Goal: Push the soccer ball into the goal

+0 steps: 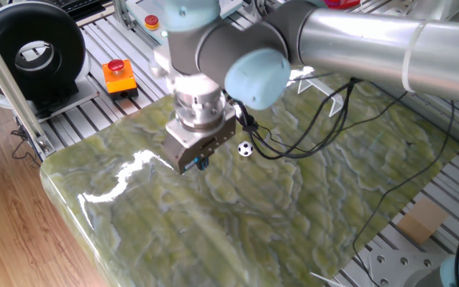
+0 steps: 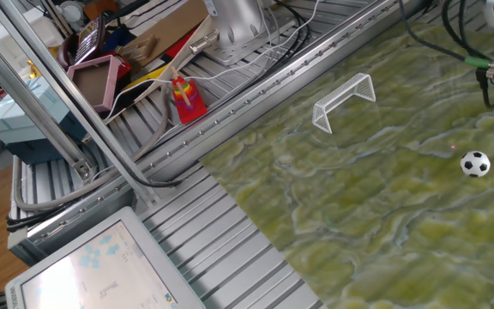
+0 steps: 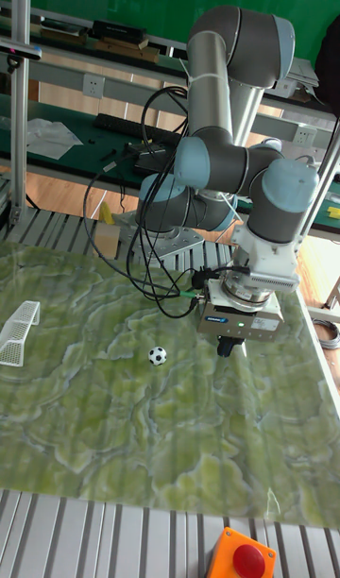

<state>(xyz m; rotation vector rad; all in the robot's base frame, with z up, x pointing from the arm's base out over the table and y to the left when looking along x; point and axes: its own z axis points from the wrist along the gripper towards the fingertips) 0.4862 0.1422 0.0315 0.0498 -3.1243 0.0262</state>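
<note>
gripper (image 3: 227, 348) sat just beside soccer ball (image 3: 158, 355), opposite the goal (image 3: 19, 331); fingers looked closed, holding nothing. off-centre push could miss.

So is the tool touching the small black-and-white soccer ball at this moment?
Apart. In the tall fixed view, a strip of bare green mat shows between the tool and the small black-and-white soccer ball; one fixed view shows a gap too.

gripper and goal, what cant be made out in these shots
- Gripper fingers: small and dark under the body in the tall view and one fixed view; gap unreadable.
- Gripper in the other fixed view: cut off by the right edge.
- Goal: in one fixed view partly hidden behind the arm and cables.
</note>
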